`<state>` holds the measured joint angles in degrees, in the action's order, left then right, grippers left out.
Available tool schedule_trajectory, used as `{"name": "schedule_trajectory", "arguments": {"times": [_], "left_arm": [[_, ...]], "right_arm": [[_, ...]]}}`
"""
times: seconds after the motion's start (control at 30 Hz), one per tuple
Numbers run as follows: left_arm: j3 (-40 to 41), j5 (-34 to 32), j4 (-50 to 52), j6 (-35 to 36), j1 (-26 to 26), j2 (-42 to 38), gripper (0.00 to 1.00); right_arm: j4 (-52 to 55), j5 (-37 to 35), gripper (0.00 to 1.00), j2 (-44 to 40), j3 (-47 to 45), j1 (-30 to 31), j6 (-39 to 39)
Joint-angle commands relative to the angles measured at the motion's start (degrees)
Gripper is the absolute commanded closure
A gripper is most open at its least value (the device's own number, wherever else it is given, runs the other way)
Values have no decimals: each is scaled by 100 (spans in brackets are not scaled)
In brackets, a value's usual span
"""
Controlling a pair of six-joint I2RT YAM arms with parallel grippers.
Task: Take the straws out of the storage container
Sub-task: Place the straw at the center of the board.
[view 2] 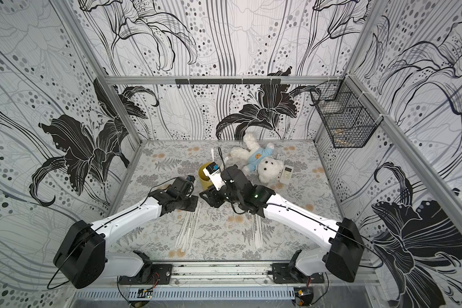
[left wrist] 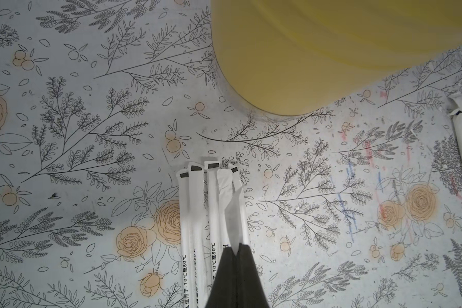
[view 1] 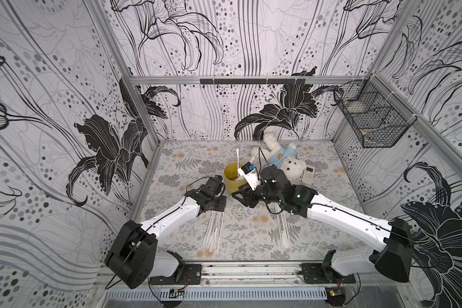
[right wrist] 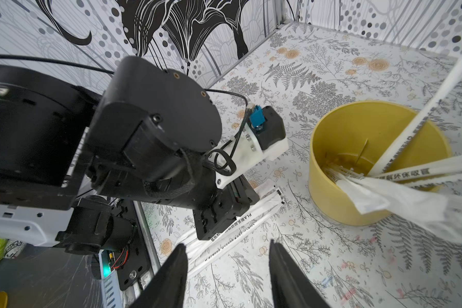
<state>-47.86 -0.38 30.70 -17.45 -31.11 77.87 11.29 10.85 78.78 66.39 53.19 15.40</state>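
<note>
The storage container (view 1: 231,177) is a mustard-yellow cup standing upright on the floral table, seen also in a top view (view 2: 205,179). Several white printed straws (right wrist: 400,173) lean inside it, and one straw (view 1: 237,159) sticks up above the rim. Other straws (view 1: 212,232) lie in a pile on the table under my left arm, and a smaller pile (view 1: 283,232) lies under my right arm. My left gripper (left wrist: 236,249) is low over the left pile, shut on the end of a straw (left wrist: 228,202). My right gripper (right wrist: 227,244) stands open and holds nothing, beside the cup (right wrist: 331,192).
A white teddy bear (view 1: 280,157) in a blue shirt lies behind the cup, with two white remote controls (view 1: 308,174) next to it. A black wire basket (view 1: 371,120) hangs on the right wall. Patterned walls close in the table on three sides.
</note>
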Motion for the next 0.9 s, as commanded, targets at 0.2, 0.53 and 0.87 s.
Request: {"name": "schedule_trajectory", "arguments": {"times": [0.2, 0.53, 0.87], "left_arm": [[-77, -124, -59, -152, -3, -56, 80], [105, -190, -108, -223, -8, -623, 80], [550, -192, -1226, -382, -18, -1782, 79]], "right_arm": [[-101, -179, 46, -195, -135, 25, -107], [-92, -344, 46, -249, -87, 33, -109], [461, -1175, 46, 105, 751, 26, -299]]}}
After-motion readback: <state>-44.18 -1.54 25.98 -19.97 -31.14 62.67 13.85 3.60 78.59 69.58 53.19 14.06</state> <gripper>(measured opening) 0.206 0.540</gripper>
